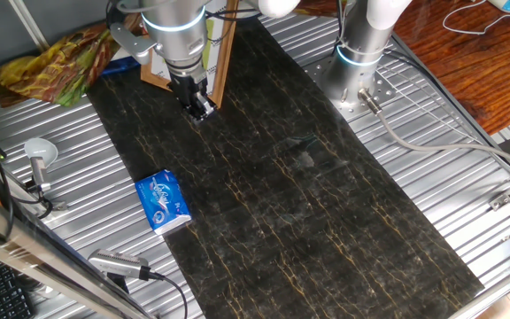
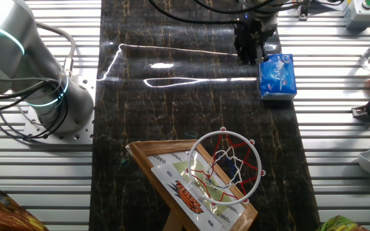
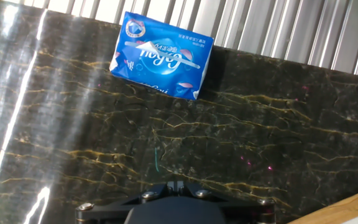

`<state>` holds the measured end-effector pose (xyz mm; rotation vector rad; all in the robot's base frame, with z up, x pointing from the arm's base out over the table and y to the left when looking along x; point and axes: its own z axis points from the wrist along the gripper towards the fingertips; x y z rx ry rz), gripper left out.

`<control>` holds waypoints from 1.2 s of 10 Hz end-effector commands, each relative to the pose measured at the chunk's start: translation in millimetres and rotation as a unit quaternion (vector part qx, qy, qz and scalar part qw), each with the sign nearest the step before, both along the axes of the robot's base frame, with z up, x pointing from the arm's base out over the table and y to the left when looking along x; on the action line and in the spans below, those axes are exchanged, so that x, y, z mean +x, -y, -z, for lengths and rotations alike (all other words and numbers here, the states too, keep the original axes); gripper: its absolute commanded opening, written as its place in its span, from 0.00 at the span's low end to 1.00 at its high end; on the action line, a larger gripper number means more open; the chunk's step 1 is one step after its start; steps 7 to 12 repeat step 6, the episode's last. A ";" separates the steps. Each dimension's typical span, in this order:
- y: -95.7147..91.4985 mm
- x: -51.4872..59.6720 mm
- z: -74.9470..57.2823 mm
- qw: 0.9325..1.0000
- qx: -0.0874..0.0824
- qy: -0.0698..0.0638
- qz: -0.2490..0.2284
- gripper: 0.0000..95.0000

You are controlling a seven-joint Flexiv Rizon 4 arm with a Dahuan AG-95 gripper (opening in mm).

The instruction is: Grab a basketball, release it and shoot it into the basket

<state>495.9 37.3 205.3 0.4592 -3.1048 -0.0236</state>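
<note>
No basketball shows in any view. The basket stands at one end of the dark mat: its white rim with red-and-white net (image 2: 227, 163) hangs on a wood-framed backboard (image 2: 185, 186), which the arm partly hides in one fixed view (image 1: 220, 62). My gripper (image 1: 200, 110) hangs above the mat in front of the backboard. In the other fixed view it (image 2: 249, 56) appears beside the blue packet. In the hand view the fingertips (image 3: 176, 185) sit pressed together with nothing between them.
A blue-and-white packet (image 1: 163, 201) (image 2: 277, 76) (image 3: 162, 55) lies at the mat's edge. A second arm's base (image 1: 359, 55) (image 2: 40, 86) stands on the ribbed metal table. There is a crumpled colourful bag (image 1: 51, 62), a ladle (image 1: 38, 158) and cables at the sides.
</note>
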 end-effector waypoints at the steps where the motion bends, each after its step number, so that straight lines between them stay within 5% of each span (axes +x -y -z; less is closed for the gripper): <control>1: 0.2 0.6 1.6 1.000 0.000 0.001 0.000 0.00; 12: 0.6 0.4 4.7 1.000 0.000 0.001 0.000 0.00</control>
